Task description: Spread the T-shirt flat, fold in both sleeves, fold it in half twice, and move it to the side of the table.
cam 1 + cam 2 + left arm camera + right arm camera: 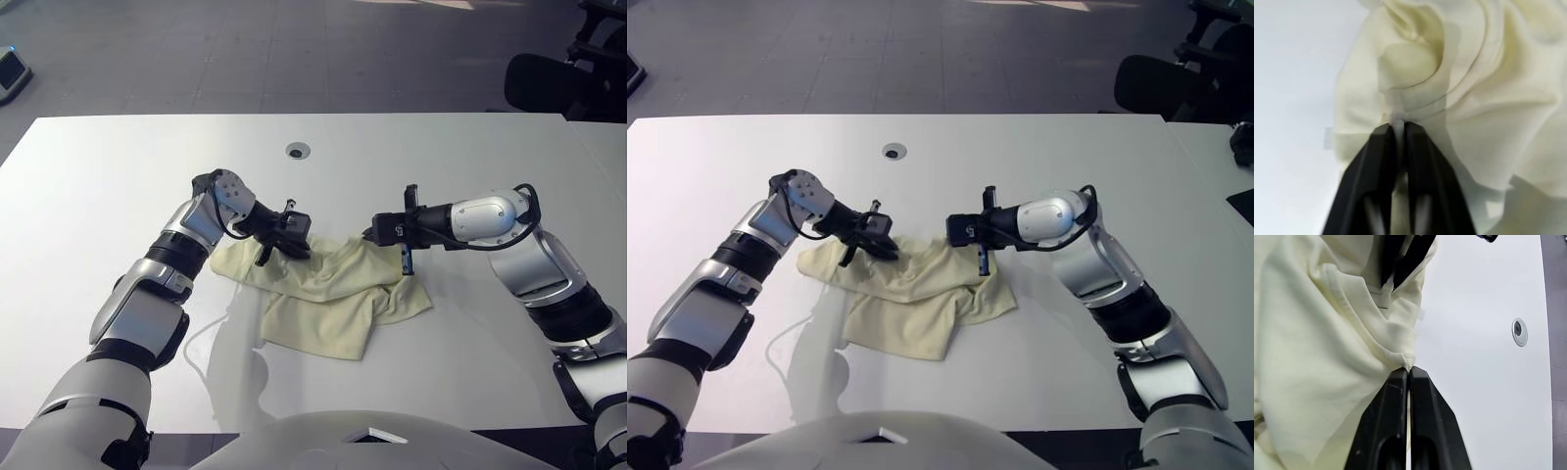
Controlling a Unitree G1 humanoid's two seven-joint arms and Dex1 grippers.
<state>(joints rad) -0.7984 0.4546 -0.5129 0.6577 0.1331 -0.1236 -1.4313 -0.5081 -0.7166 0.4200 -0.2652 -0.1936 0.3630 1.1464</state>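
Observation:
A pale yellow T-shirt (323, 299) lies crumpled in the middle of the white table (98, 196). My left gripper (294, 247) is at the shirt's far left part, shut on a fold of fabric by the neckline (1399, 120). My right gripper (372, 235) is at the shirt's far right part, shut on a hemmed corner of the cloth (1406, 366). The two grippers face each other a short way apart, both low over the table. In the right wrist view the left gripper's black fingers (1400, 254) show pinching the fabric farther off. The sleeves are lost in the folds.
A round cable grommet (297, 150) sits in the table beyond the shirt. The thin shadow of a cable (196, 343) loops on the table near my left arm. A black chair (558, 83) stands past the far right corner. Bare tabletop lies on both sides.

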